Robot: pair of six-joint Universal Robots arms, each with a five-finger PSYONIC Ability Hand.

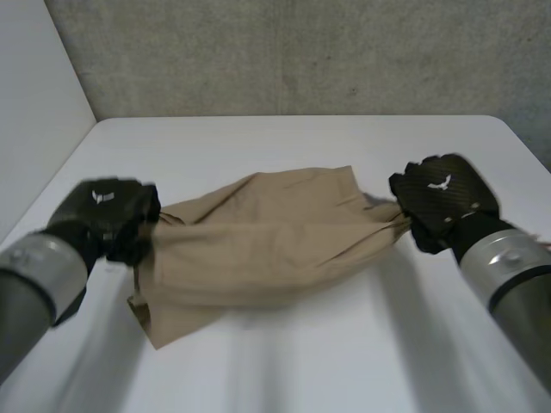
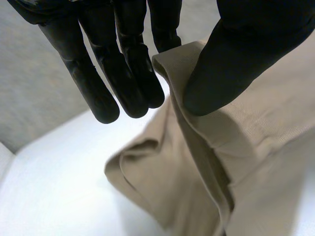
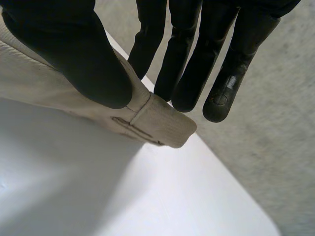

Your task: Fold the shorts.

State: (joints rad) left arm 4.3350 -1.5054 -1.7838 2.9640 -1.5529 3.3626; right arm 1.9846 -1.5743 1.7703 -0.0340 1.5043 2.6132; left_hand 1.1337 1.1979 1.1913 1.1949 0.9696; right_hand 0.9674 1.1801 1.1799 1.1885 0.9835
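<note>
Tan shorts [image 1: 258, 241] hang stretched between the two hands over the middle of the white table [image 1: 293, 138], their long axis running side to side, one end at each hand. The left hand [image 1: 108, 211] is at the left end, its back turned up. In its wrist view the thumb [image 2: 236, 64] pinches a folded edge of the cloth against a finger behind it, while the other fingers [image 2: 103, 93] hang straight beside the cloth. The right hand [image 1: 443, 198] grips the right end likewise — thumb [image 3: 78, 59] on top of a stitched band corner, straight fingers [image 3: 182, 73] behind it. The cloth sags between the hands and hangs lowest at the left, where a corner reaches the table.
</note>
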